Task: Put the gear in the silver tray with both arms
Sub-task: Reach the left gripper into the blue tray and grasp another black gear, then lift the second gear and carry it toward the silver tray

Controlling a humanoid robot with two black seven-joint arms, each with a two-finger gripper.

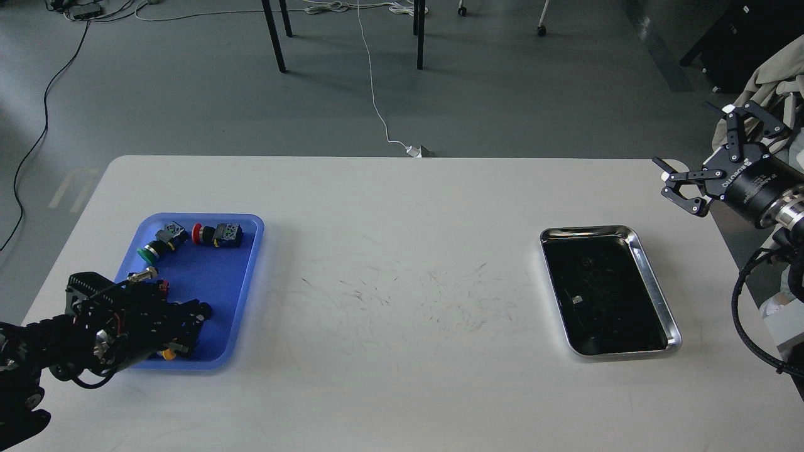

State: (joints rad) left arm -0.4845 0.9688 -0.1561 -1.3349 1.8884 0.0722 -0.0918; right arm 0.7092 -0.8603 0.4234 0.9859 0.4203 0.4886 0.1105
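Note:
The silver tray (653,285) lies on the right of the white table, its dark bottom empty. The gear lies in a blue plastic tray (248,251) on the left: a green push button (157,246), a red button switch (217,234) and a yellow part (168,355). My left gripper (188,323) hangs low over the near end of the blue tray and hides what is under it. It is dark and I cannot tell how its fingers stand. My right gripper (697,150) is wide open and empty, high off the table's far right corner, well away from the silver tray.
The table (402,263) between the two trays shows only scuff marks. Table legs (274,34) and cables (375,94) are on the floor beyond the far edge. Cloth and dark equipment (763,75) stand behind my right arm.

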